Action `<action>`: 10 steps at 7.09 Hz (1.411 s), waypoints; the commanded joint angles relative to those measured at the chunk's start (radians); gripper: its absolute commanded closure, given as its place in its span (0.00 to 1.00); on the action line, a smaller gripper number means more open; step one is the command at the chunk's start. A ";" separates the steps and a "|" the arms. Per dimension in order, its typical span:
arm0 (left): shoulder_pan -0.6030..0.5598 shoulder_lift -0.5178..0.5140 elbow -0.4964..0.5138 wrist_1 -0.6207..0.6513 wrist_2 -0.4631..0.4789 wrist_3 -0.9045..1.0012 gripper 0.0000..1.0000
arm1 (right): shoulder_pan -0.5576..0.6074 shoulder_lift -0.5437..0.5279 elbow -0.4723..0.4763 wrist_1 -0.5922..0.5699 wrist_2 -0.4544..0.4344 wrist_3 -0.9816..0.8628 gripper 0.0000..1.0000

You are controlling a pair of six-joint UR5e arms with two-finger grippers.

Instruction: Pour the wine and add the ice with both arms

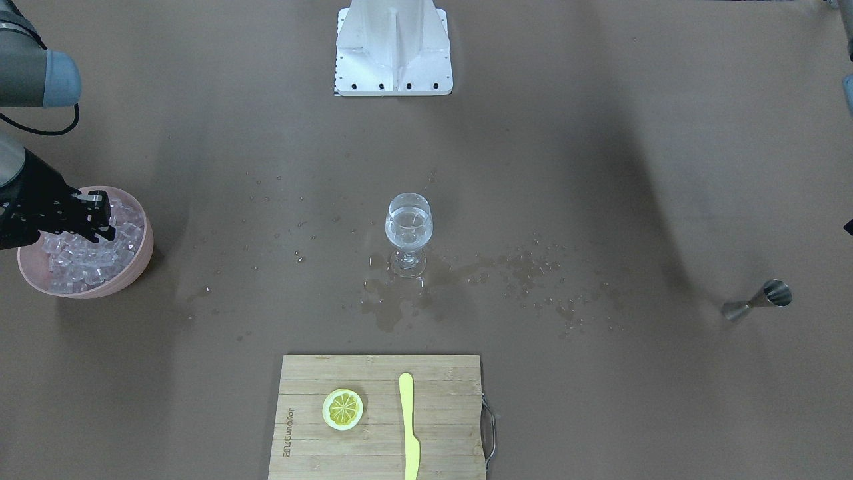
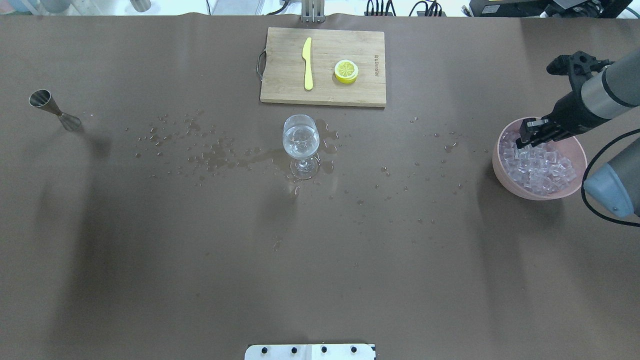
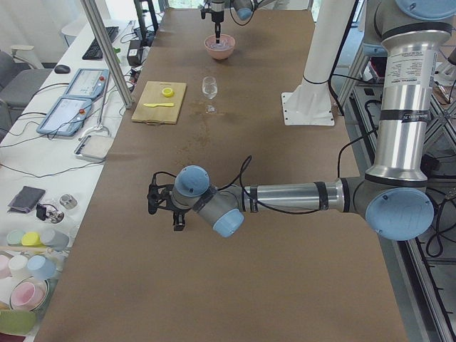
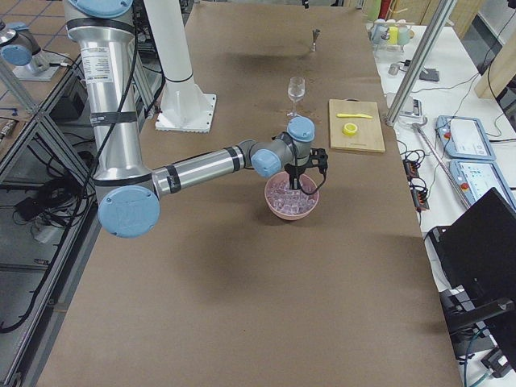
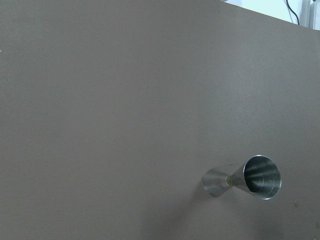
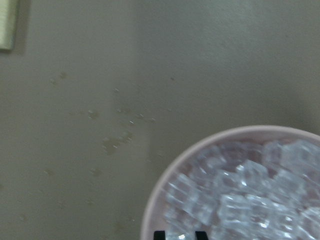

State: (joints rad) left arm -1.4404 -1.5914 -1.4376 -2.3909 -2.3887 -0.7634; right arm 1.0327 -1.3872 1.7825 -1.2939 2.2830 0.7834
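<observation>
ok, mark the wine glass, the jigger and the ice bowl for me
wine glass (image 1: 408, 223): exterior front-facing view, on the glass's rounded bowl.
jigger (image 2: 41, 99): overhead exterior view, on its upper cup.
ice bowl (image 1: 136, 267): exterior front-facing view, on the pink outer wall.

A brown table (image 2: 150, 250) is wetted with spilled drops (image 2: 235, 161) around a stemmed glass (image 2: 300, 142); a pink bowl (image 2: 496, 160), a steel jigger (image 2: 54, 110), a wooden cutting board (image 2: 325, 95) and a white mounting base (image 1: 393, 60) are also carried on it

One glass (image 1: 408, 230), one jigger (image 1: 760, 301), one bowl (image 1: 136, 267)
</observation>
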 commanded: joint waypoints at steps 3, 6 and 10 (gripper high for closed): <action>0.001 0.004 0.002 -0.001 -0.001 -0.001 0.02 | -0.153 0.396 0.006 -0.174 -0.104 0.447 1.00; 0.002 0.004 0.012 -0.004 -0.001 0.001 0.02 | -0.311 0.619 -0.047 -0.224 -0.278 0.649 1.00; 0.011 -0.004 0.039 -0.007 -0.001 0.003 0.02 | -0.373 0.708 -0.094 -0.272 -0.353 0.669 1.00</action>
State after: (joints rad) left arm -1.4332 -1.5939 -1.4043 -2.3966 -2.3899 -0.7609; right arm 0.6646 -0.6833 1.6913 -1.5643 1.9368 1.4519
